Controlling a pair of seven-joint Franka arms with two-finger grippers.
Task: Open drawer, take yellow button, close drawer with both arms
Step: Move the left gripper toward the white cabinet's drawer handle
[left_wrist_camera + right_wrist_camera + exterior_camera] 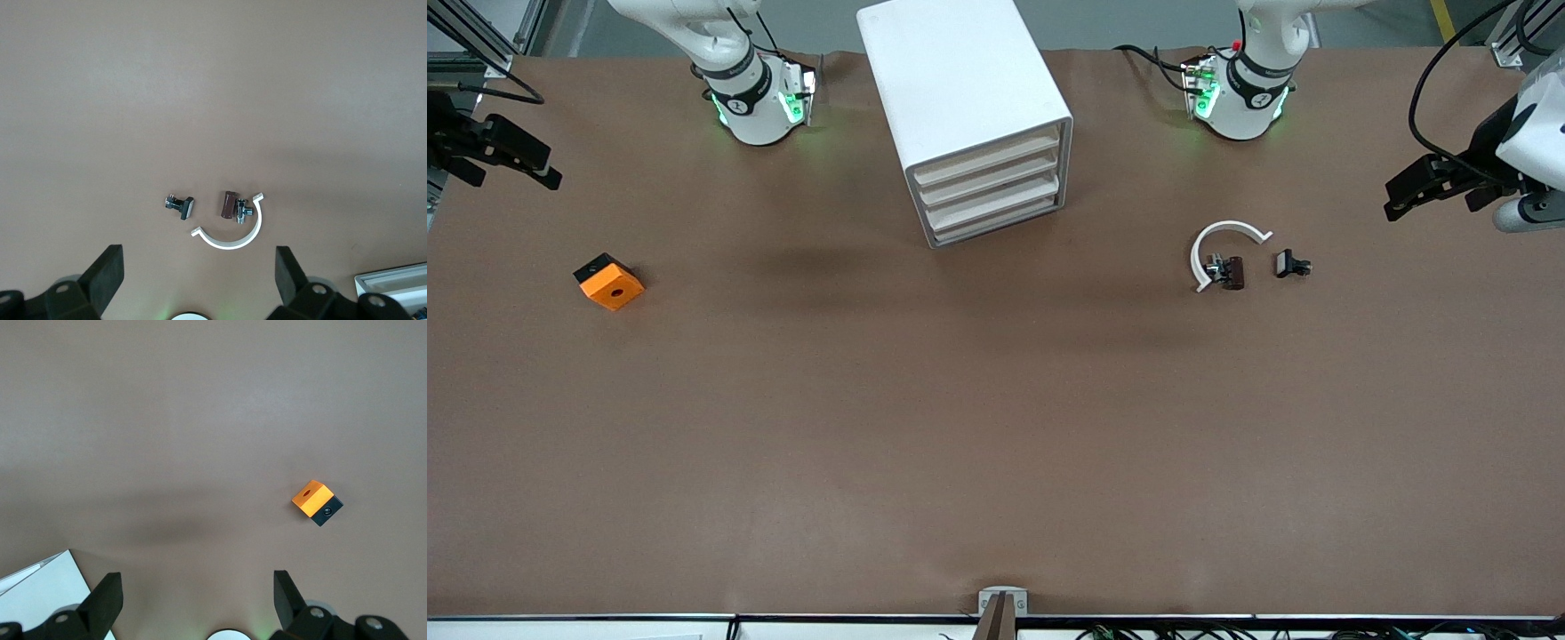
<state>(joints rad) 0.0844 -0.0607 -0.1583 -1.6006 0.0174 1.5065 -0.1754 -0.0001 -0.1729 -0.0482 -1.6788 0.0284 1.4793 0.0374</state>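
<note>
The white cabinet (960,80) stands between the two arm bases with all its drawers shut. The uppermost drawer (987,156) shows only its cream-edged front. The button is out of view. My left gripper (1396,201) hangs open and empty over the left arm's end of the table. In the left wrist view (199,273) its fingers stand wide apart above the table with the white ring and the two clips. My right gripper (547,169) hangs open and empty over the right arm's end. The right wrist view (197,595) shows its fingers wide apart too.
An orange square block with a hole (609,282) (312,498) lies toward the right arm's end. A white C-shaped ring (1221,244) (233,235), a brown clip (1232,271) (229,204) and a black clip (1291,264) (181,205) lie toward the left arm's end.
</note>
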